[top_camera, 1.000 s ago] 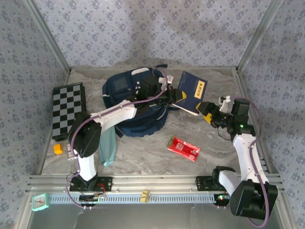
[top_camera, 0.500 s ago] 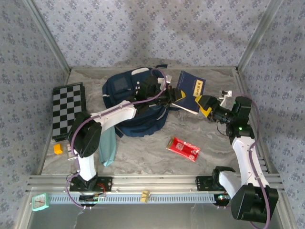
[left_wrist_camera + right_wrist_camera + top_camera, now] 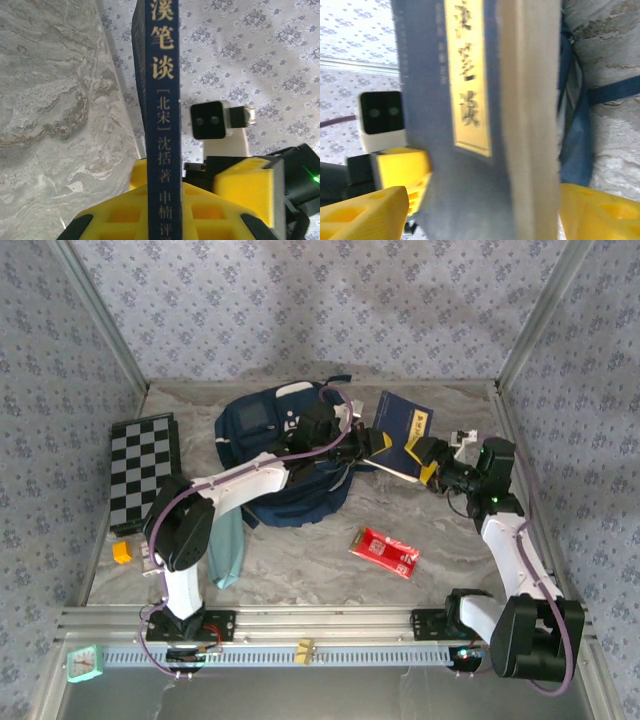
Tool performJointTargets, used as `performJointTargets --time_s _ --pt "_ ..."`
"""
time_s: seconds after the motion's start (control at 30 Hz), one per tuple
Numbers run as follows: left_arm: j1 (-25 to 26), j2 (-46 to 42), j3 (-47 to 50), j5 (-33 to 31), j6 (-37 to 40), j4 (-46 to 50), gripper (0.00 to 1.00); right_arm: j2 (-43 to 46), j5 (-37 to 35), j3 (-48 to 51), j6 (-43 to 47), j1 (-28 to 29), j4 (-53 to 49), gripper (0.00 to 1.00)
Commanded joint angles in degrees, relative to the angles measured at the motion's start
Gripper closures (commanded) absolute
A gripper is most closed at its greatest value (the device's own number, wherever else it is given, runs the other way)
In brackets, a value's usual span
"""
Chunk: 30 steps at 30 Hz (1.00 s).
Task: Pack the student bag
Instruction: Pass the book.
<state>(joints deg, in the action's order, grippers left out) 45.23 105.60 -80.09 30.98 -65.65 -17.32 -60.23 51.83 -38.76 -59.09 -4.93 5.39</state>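
The student bag [image 3: 265, 440] is a navy backpack lying at the back middle of the table, and its blue fabric [image 3: 576, 125] shows behind the book in the right wrist view. Just right of the bag, my left gripper [image 3: 368, 445] is shut on a navy book [image 3: 405, 425] and holds it tilted up off the table. Its yellow fingers [image 3: 115, 215] clamp the book's spine [image 3: 160, 100]. My right gripper [image 3: 425, 462] is at the book's lower right edge. Its jaws stand open on either side of the book [image 3: 470, 100], with a gap at the left finger [image 3: 365, 215].
A folded checkerboard [image 3: 143, 468] lies at the left wall, with a small orange block [image 3: 121, 552] below it. A pale teal item [image 3: 226, 545] rests beside the left arm. A red packet [image 3: 384, 551] lies front of centre. Patterned walls close in the table.
My right gripper has moved left and away from me to the book, and its jaws now straddle the book's edge and have narrowed a little. The left gripper and book have stayed put.
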Motion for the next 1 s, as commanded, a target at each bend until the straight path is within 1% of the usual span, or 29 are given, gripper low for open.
performJointTargets --time_s 0.0,0.13,0.2,0.27,0.43,0.53,0.6,0.67,0.7,0.73,0.8,0.87,0.93,0.97 --pt "-0.28 -1.64 -1.64 -1.27 2.07 -1.09 1.00 2.90 0.74 -1.26 -2.43 -0.11 3.04 0.25" --pt "-0.40 -1.78 -1.30 -2.11 3.54 0.81 1.00 5.17 0.14 -1.68 -2.18 -0.65 1.48 0.35" --pt "-0.30 -1.89 -1.12 -2.55 4.10 1.36 1.00 5.65 -0.32 -1.79 -2.30 -0.31 2.11 0.45" --pt "-0.06 -1.89 -1.12 -2.68 4.17 1.38 1.00 4.99 0.06 -2.51 -1.73 0.45 1.80 0.49" --pt "0.21 -2.22 -1.32 -3.80 6.54 3.83 1.00 3.45 -0.86 -4.89 3.74 1.24 -4.64 0.80" --pt "0.29 -2.59 -0.81 -4.37 7.44 5.08 1.00 3.70 -1.79 -6.11 6.65 0.90 -8.08 0.93" --pt "0.38 -2.76 -0.47 -4.26 7.79 5.11 1.00 3.78 -2.43 -6.19 7.38 0.75 -8.66 1.00" --pt "0.41 -3.01 -0.33 -3.77 8.97 6.01 1.00 3.62 -2.17 -6.65 8.08 0.20 -9.53 1.00" --pt "0.25 -3.48 -0.24 -3.46 10.33 7.50 0.93 3.58 -2.04 -7.10 8.62 -0.26 -10.55 1.00" --pt "-0.16 -4.19 -0.07 -3.53 12.49 9.96 0.83 3.78 -2.13 -7.87 9.70 -0.79 -12.35 1.00" --pt "-1.04 -6.35 0.93 -5.19 18.88 15.56 0.68 4.15 -3.59 -9.74 13.51 -1.63 -18.83 1.00" --pt "-1.67 -8.52 0.87 -9.28 27.30 25.03 0.60 4.57 -5.83 -11.47 17.79 -2.52 -25.57 1.00" --pt "-1.62 -10.06 -0.38 -14.78 36.74 35.88 0.51 5.23 -6.22 -11.86 20.28 -3.54 -29.40 1.00" --pt "-1.57 -10.35 -0.79 -15.93 40.20 39.50 0.48 5.32 -6.17 -11.78 20.90 -3.91 -30.65 1.00"
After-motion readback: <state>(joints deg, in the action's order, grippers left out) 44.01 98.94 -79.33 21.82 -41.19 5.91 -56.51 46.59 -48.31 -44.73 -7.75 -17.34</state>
